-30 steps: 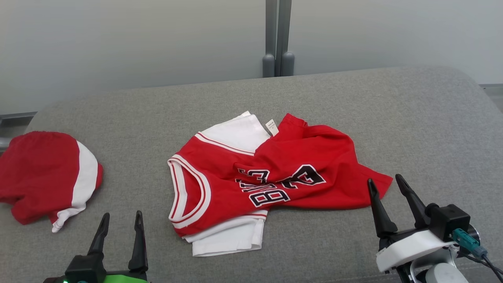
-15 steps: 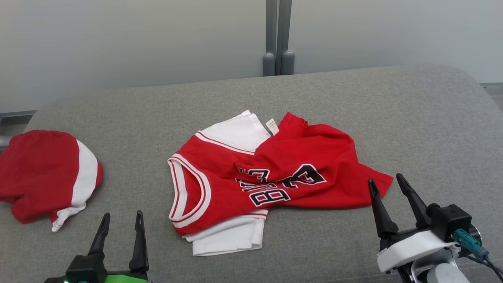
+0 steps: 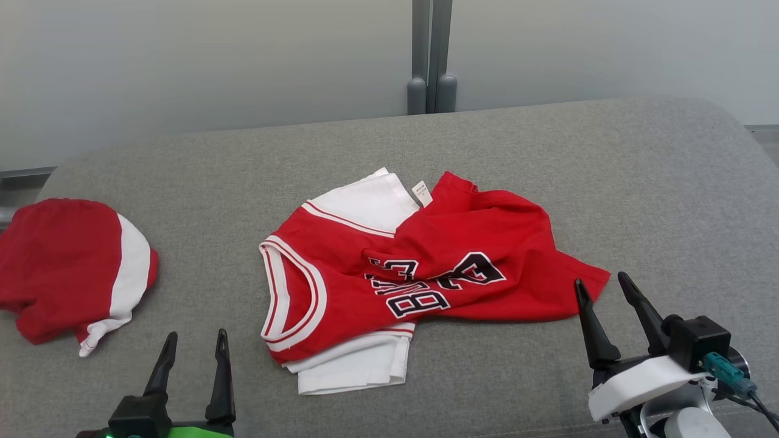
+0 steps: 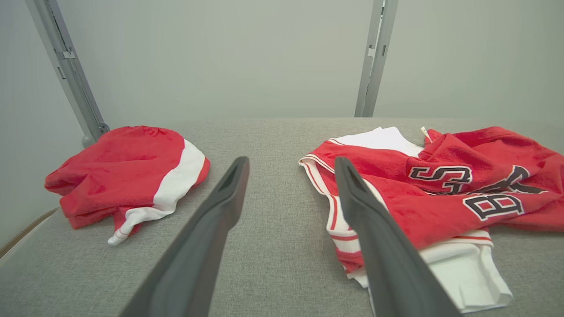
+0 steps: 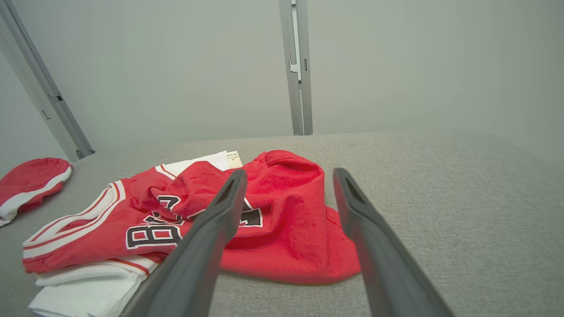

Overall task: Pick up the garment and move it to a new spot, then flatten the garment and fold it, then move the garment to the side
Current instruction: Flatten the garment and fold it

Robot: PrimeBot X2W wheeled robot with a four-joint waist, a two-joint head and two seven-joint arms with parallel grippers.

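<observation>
A crumpled red and white jersey point(image 3: 420, 267) with black lettering lies in the middle of the grey padded surface point(image 3: 639, 201); it also shows in the left wrist view as the jersey point(image 4: 440, 185) and in the right wrist view as the jersey point(image 5: 282, 215). My left gripper point(image 3: 196, 340) stands open near the front edge, left of the jersey and apart from it. My right gripper point(image 3: 602, 286) is open just beside the jersey's right corner, with nothing between its fingers.
A second red and white garment point(image 3: 67, 267) lies bunched at the far left of the surface, seen too as the bunched garment point(image 4: 128, 176). A grey post point(image 3: 431, 61) stands behind the surface against a pale wall.
The whole picture has shifted slightly, so the camera moved. Both grippers sit a little lower and further right in the view; the jersey lies unchanged.
</observation>
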